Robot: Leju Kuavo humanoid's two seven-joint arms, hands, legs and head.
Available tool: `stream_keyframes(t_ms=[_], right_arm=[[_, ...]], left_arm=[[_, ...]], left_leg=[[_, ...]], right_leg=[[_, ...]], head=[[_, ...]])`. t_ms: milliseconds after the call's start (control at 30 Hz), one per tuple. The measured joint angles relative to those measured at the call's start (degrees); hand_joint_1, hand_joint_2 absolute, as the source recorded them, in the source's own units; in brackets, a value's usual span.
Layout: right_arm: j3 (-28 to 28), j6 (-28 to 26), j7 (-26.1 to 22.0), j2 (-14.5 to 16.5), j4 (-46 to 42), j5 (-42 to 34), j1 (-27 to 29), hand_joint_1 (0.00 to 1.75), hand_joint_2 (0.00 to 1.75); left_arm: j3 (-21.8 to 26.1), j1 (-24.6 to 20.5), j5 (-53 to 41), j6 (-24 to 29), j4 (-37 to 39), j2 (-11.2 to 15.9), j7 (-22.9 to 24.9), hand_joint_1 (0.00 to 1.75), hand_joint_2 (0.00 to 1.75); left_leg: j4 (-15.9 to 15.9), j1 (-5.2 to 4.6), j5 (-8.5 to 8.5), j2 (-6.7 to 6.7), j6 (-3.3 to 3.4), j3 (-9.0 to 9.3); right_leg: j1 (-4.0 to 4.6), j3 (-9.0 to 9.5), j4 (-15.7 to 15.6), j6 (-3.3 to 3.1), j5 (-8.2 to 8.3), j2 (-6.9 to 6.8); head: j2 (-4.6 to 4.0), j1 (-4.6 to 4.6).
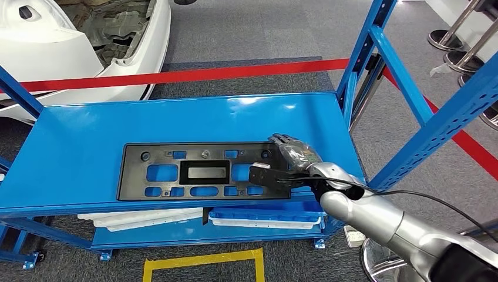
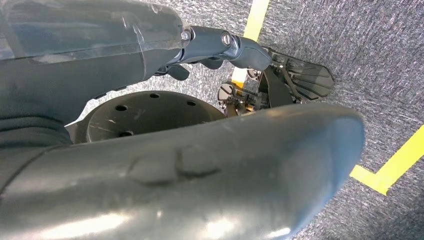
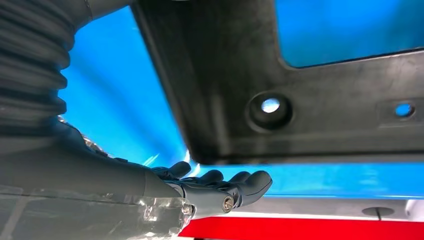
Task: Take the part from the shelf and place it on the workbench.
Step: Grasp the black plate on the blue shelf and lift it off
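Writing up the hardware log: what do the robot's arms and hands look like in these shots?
The right arm is smooth silver metal tubing with a thin black cable looping off its forearm. The right hand has dark grey fingers behind a grey ribbed wrist cover. The left hand is likewise dark grey, with clear film around its wrist.

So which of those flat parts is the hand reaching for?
The black panel on the blue top shelf: the right hand is at its right end. The white parts lie on the shelf below, away from the hand.
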Motion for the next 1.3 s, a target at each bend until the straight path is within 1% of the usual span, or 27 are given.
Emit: stream_keyframes(t_ms=[167,333,533,800,867,967,1133,1300], right_arm=[[0.96,-0.43,-3.2,3.36,5.19,0.2,-2.18,0.0,1.75],[1.66,-1.45,-3.82,5.85,9.4,0.08,-4.06,0.0,1.75],[1.25,-3.57,-2.35,6.21,10.44,-0.17,-4.37,0.0,1.75],[-1.55,-6.47,-1.84,5.4,10.36,-0.6,-4.37,0.0,1.75],[-2.29,-7.73,-1.69,5.05,9.41,-0.28,-4.34,0.0,1.75],[-4.28,-9.0,-0.58,3.93,5.52,0.08,-4.33,0.0,1.75],[-6.96,-8.65,1.35,2.04,-3.5,0.15,-4.72,0.0,1.75],[-7.44,-7.64,-0.24,1.42,-10.26,0.75,-4.8,0.0,1.75]], left_arm=[[-0.71,-0.21,0.89,0.26,0.0,0.01,-0.64,0.0,0.0],[-1.33,-0.25,1.63,0.69,0.01,0.16,-1.17,0.0,0.0],[-2.05,-0.19,2.29,0.72,0.02,0.33,-1.46,0.0,0.0],[-2.27,-0.1,2.94,0.7,0.02,0.62,-1.94,0.0,0.0],[-2.29,-0.09,3.28,0.7,0.02,0.69,-2.37,0.0,0.0],[-2.3,-0.06,4.03,0.7,0.02,0.84,-3.12,0.0,0.0],[-2.44,-0.05,4.7,0.7,0.02,1.08,-3.77,0.0,0.0],[-3.04,-0.11,4.9,0.62,0.02,1.11,-3.84,0.0,0.0]], left_leg=[[0.0,0.02,0.0,0.0,0.0,0.02],[0.0,0.06,0.0,0.0,0.0,0.03],[0.01,0.06,0.0,0.0,0.0,0.03],[0.05,0.05,0.01,0.01,0.0,0.03],[0.08,0.04,0.01,0.01,0.0,0.03],[0.1,0.04,0.0,0.01,0.0,0.03],[0.09,0.05,0.0,0.02,0.0,0.04],[0.06,0.06,0.0,0.03,0.0,0.04]], right_leg=[[0.01,0.01,0.0,0.0,0.0,0.0],[0.01,0.01,0.0,0.0,0.0,0.0],[0.0,0.01,-0.01,0.0,0.0,0.01],[-0.01,0.03,-0.04,0.01,0.01,0.02],[-0.03,0.02,-0.04,0.01,0.01,0.02],[-0.03,0.02,-0.04,0.01,0.01,0.03],[-0.03,0.02,-0.04,0.01,0.01,0.05],[0.0,0.02,-0.04,0.0,0.01,0.07]], head=[[0.0,0.0],[0.0,0.0],[0.0,0.01],[0.0,0.0],[0.0,0.01],[0.0,0.0],[0.0,-0.01],[0.0,0.0]])
